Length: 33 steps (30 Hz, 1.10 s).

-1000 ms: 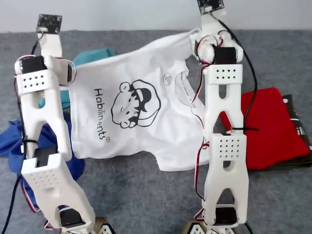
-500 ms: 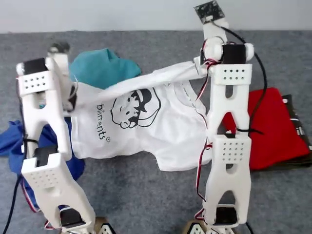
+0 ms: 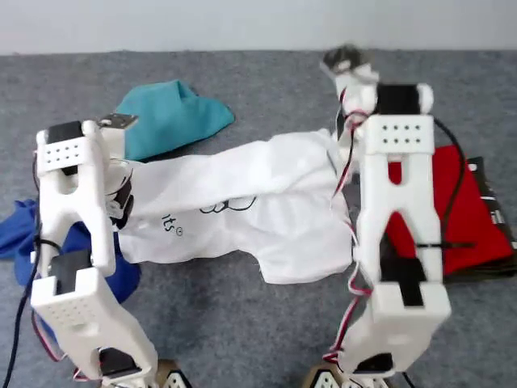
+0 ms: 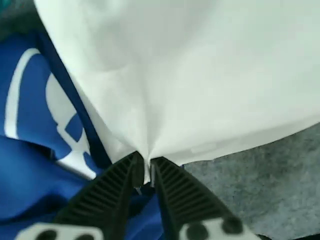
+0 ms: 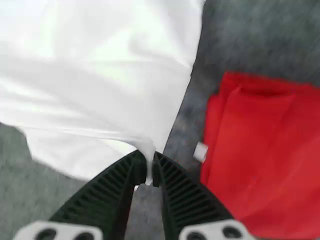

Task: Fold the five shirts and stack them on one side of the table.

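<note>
A white shirt (image 3: pixel 250 202) with a black print lies across the middle of the table, its far edge lifted and folded toward the near side. My left gripper (image 4: pixel 146 172) is shut on the shirt's edge at the left; the white shirt (image 4: pixel 200 75) hangs from it over a blue shirt (image 4: pixel 30 165). My right gripper (image 5: pixel 148 170) is shut on the white shirt (image 5: pixel 90 85) at its right edge, beside a folded red shirt (image 5: pixel 265 155). In the high view the red shirt (image 3: pixel 472 210) lies at the right, a teal shirt (image 3: pixel 166 117) at the far left, the blue shirt (image 3: pixel 20 234) at the left edge.
The red shirt rests on a dark flat item (image 3: pixel 494 202) at the table's right edge. Grey felt (image 3: pixel 242 323) covers the table, bare in front of the white shirt. A pale wall (image 3: pixel 242 24) runs along the far side.
Both arms have pulled back toward the near side, drawing the white shirt's far edge over its printed front. The print is now mostly covered and the teal shirt is uncovered.
</note>
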### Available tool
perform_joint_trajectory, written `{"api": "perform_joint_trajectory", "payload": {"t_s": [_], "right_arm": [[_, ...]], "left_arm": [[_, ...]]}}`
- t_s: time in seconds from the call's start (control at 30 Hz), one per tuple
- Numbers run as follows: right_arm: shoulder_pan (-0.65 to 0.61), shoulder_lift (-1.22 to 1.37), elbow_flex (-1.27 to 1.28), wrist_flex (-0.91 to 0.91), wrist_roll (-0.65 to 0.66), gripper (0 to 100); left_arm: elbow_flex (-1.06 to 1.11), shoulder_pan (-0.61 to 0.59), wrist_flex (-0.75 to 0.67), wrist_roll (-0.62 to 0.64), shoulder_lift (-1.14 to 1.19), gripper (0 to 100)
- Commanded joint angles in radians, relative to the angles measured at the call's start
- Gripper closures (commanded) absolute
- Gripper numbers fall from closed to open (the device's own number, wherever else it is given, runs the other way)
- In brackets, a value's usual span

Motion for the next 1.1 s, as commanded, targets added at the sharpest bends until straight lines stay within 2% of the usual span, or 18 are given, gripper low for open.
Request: {"api": "perform_joint_trajectory", "payload": {"t_s": [0.0,0.47,1.07], "right_arm": [[-0.005,-0.157,0.163,0.001,0.014,98.9],[0.001,-0.433,0.497,-0.002,0.077,98.9],[-0.001,-0.460,0.789,-0.170,0.161,98.9]], "left_arm": [[-0.004,-0.008,0.026,-0.015,-0.061,99],[0.139,-0.008,0.026,-0.020,-0.069,99],[0.225,-0.008,0.025,-0.020,-0.069,99]]}}
